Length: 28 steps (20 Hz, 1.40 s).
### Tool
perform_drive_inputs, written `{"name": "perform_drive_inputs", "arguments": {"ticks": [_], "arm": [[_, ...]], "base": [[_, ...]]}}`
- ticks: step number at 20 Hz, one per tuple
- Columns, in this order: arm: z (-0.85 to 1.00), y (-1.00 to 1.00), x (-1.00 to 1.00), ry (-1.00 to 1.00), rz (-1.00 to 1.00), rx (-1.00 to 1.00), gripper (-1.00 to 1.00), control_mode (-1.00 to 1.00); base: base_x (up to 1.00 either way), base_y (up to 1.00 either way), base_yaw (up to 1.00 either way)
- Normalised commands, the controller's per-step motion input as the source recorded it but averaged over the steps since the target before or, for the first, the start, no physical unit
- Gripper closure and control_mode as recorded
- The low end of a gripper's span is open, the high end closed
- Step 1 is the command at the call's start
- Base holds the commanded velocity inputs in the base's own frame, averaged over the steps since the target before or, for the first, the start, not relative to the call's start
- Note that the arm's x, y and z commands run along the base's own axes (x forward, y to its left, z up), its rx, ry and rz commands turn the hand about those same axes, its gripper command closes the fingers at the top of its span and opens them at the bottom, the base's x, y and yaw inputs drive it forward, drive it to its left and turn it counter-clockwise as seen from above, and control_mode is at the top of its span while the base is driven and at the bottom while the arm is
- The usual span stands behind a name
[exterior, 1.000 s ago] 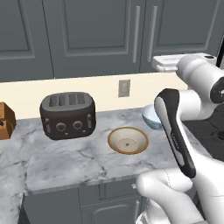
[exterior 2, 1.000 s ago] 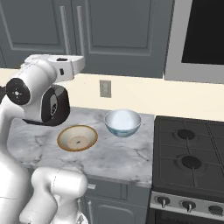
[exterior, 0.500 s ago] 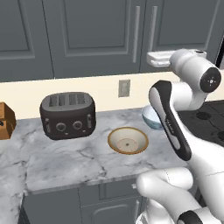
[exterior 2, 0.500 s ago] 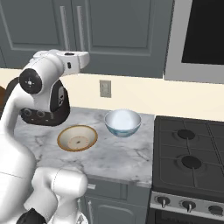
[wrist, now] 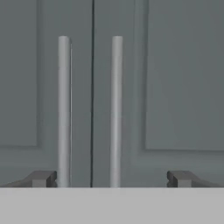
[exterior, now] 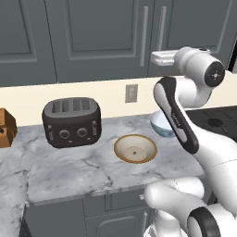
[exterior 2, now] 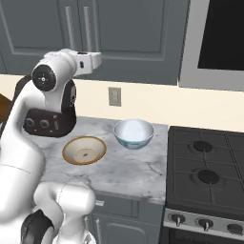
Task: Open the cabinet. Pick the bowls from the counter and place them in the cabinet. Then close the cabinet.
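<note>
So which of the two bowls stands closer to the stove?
The white bowl with blue pattern; it sits beside the stove, while the cream bowl with the tan rim lies farther left, nearer the toaster.

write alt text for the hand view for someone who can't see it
Closed grey cabinet doors seen straight on, with two vertical silver handles either side of the centre seam. The open gripper has its dark fingertips low in the picture, spread wider than both handles.
</note>
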Motion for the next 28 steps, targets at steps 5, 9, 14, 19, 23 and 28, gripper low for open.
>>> {"name": "perform_drive_inputs", "arguments": {"ticks": [5,9,14,19,23,28], "arm": [[0.0,0.0,0.41,0.0,0.01,0.0,-1.0,-1.0],[0.0,0.0,0.44,0.0,0.01,0.0,-1.0,-1.0],[-0.03,0.0,0.52,0.0,0.0,0.0,-1.0,-1.0],[-0.06,0.0,0.53,0.0,0.0,0.0,-1.0,-1.0],[-0.04,0.0,0.51,0.0,0.01,0.0,-1.0,-1.0],[-0.02,0.0,0.55,0.0,0.01,0.0,-1.0,-1.0]], "base": [[0.0,0.0,0.0],[0.0,0.0,0.0],[0.0,0.0,0.0],[0.0,0.0,0.0],[0.0,0.0,0.0],[0.0,0.0,0.0]]}}
